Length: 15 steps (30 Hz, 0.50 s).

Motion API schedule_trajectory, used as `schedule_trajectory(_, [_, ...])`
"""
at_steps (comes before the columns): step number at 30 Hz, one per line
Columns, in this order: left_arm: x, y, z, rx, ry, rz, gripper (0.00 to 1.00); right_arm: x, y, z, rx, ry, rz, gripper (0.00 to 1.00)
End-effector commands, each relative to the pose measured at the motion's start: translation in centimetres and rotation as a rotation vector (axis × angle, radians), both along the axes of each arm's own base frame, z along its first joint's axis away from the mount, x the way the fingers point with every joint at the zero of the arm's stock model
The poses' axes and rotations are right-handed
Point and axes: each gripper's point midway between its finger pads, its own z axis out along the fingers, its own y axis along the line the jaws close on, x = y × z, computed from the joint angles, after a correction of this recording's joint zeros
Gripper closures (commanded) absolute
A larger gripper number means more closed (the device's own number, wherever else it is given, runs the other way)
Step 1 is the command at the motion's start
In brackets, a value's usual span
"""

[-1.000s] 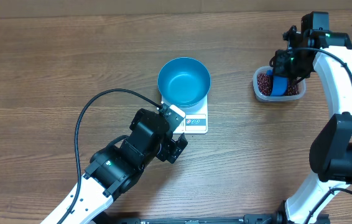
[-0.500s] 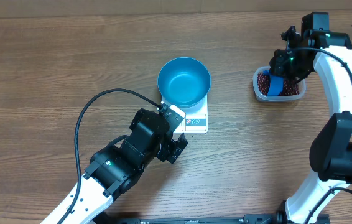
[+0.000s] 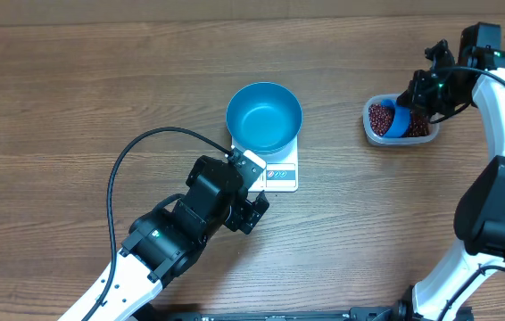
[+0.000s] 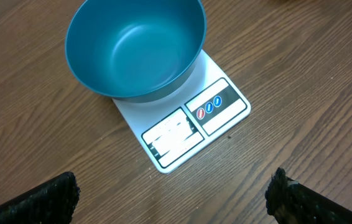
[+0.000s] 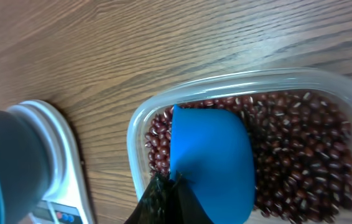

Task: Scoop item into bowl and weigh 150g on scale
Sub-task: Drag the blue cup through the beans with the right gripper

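Overhead: blue bowl (image 3: 264, 117) sits on white scale (image 3: 281, 174), mid-table. Left gripper (image 3: 254, 187) hangs just beside the scale's front-left corner. Clear tub (image 3: 366, 121) well off to the right holds the red-brown beans (image 3: 379, 116). Right gripper (image 3: 416, 100) is over the tub, blue scoop (image 3: 401, 123) down in the beans.

Left wrist: fingers spread wide, nothing between them. Bowl covers the scale's rear, display and label clear.

Right wrist: fingers pressed together, pinching the scoop's handle. Its cup lies among the beans.
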Motion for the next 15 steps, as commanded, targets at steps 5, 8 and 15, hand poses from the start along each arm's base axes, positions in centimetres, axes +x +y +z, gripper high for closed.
schedule_trajectory(5, [0.1,0.2,-0.3,0.003,0.004,0.019,0.01,0.2,-0.1,-2.4,0.167,0.046,-0.021,0.96])
schedule_trajectory(8, [0.1,0.2,-0.3,0.003,0.004,0.019,0.0,0.2,-0.7,-2.4,0.178,0.044,-0.036,0.96])
schedule_trajectory(15, [0.1,0.2,-0.3,0.002,0.004,0.019,0.0,-0.1,-1.1,-2.4,0.18,0.04,-0.026,0.96])
